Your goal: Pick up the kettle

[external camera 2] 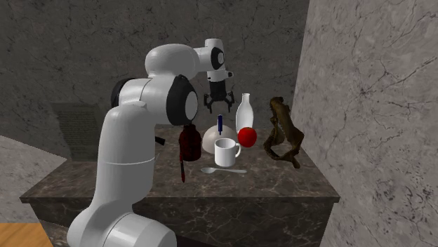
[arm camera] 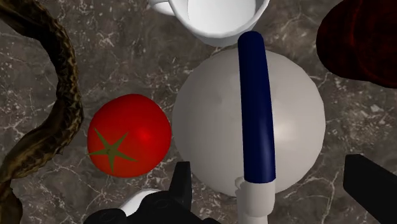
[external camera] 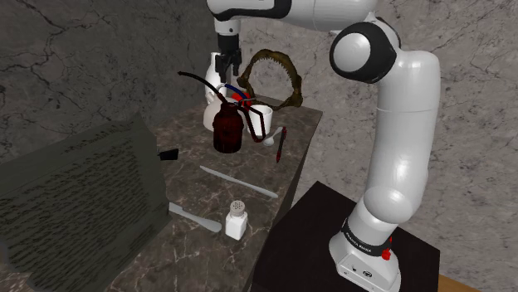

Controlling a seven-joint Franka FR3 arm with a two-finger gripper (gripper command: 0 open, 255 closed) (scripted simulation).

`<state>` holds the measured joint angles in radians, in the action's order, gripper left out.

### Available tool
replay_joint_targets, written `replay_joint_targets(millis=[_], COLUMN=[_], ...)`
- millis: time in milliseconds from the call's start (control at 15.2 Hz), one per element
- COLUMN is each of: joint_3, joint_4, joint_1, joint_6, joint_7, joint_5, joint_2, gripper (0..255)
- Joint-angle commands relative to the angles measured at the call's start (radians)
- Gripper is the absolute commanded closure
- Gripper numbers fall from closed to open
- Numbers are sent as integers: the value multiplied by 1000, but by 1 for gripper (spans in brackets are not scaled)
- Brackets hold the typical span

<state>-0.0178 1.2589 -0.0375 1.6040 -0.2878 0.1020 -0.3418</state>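
Observation:
The kettle (arm camera: 216, 127) is a pale grey dome with a dark blue handle (arm camera: 257, 108) arching over its top. It stands on the dark marble counter (external camera 2: 281, 182), behind the white mug (external camera 2: 226, 151) in the second exterior view. My gripper (external camera 2: 216, 107) hangs open straight above the kettle (external camera 2: 214, 140) and does not touch it. In the wrist view the two black fingers (arm camera: 183, 186) stand wide apart on either side of the handle's near end, with my gripper (arm camera: 277, 191) over the dome.
A red tomato (arm camera: 130, 135), a white bottle (external camera 2: 243, 111), a dark red bottle (external camera 2: 187, 142) and a brown jawbone figure (external camera 2: 283, 133) crowd round the kettle. Nearer the stand lie a spoon (external camera 2: 223, 170), a red pen (external camera: 280, 143), a knife (external camera: 239, 181) and a shaker (external camera: 237, 219).

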Motion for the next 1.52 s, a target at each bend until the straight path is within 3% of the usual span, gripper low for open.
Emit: replay_joint_targets(millis=[0,396,462,1056,1452], joint_3=[0,0,0,0,0], joint_4=[24,104,106,104,-3], joint_1=[0,-1,-1,-1,0], joint_6=[27,94,95,94,5], joint_7=[2,8,8,8,0], joint_5=[0,0,0,0,0], joint_2=[-1,11,12,11,-7], gripper=[0,0,255,255,255])
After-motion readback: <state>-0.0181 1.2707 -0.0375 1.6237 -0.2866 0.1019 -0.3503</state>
